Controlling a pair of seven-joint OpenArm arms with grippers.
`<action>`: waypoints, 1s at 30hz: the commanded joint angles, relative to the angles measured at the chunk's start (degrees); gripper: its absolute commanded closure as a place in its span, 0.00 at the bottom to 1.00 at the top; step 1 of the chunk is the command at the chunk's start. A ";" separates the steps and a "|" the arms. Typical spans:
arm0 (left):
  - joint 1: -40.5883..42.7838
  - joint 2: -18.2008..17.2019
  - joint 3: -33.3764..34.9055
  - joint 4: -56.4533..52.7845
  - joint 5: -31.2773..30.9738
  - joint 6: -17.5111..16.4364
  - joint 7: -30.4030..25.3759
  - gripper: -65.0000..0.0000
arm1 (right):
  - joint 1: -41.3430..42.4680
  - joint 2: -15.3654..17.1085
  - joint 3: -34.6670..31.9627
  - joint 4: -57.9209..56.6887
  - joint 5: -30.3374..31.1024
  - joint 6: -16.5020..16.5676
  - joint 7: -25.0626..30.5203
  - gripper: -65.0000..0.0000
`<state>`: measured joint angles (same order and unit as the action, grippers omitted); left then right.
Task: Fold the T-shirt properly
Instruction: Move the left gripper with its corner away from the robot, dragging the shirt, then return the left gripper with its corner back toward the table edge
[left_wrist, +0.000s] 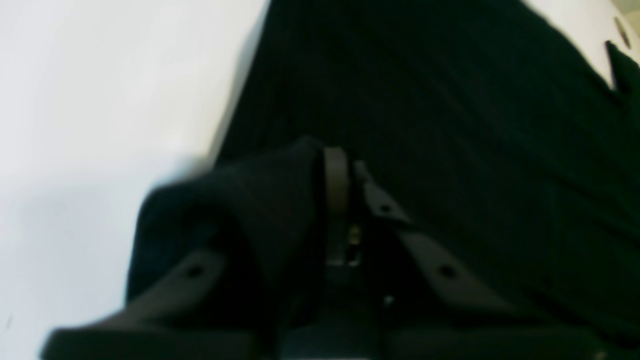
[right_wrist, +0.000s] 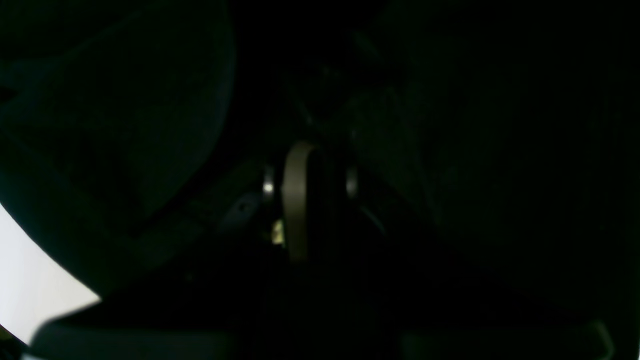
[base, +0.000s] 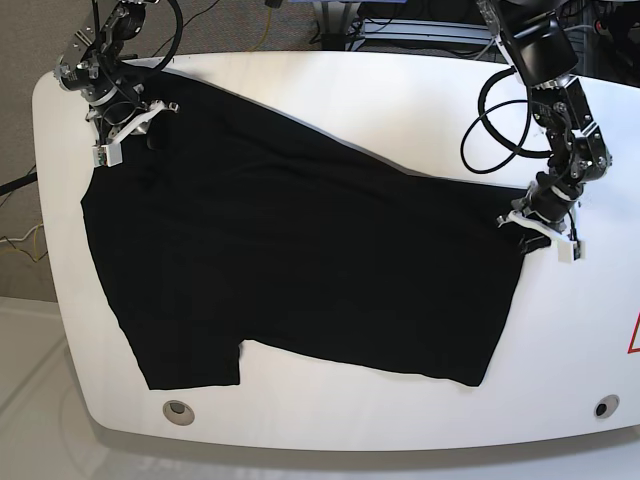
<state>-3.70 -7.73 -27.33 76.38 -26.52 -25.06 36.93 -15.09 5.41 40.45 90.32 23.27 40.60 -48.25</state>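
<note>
White table (base: 330, 75), T-shirt (base: 300, 260) corners seemingly at each end effector.

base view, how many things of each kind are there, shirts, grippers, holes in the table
Large plain black cloth T-shirt: 1
Robot grippers: 2, the left gripper and the right gripper
Round holes in the white table: 2, one hole and another hole
Total: 5

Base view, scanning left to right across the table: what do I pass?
Right gripper at the shirt's far-left corner → T-shirt spread over the table → left gripper at the shirt's right edge → red marking.
</note>
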 joint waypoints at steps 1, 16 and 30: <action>-0.73 -0.76 0.65 1.12 -0.07 -0.48 -2.33 0.72 | -0.42 0.35 0.04 -0.08 -3.62 -0.60 -3.93 0.87; -2.23 -0.84 5.05 1.29 4.94 -0.48 -2.86 0.41 | -0.34 0.35 0.04 -0.08 -3.62 -0.60 -3.93 0.87; 0.14 -2.43 6.19 16.76 14.08 -0.48 -2.60 0.41 | -0.34 0.35 -0.05 0.09 -3.62 -0.60 -3.93 0.87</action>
<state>-3.62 -9.85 -21.17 89.84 -13.39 -25.30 35.46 -14.96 5.39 40.42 90.37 23.11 40.58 -48.42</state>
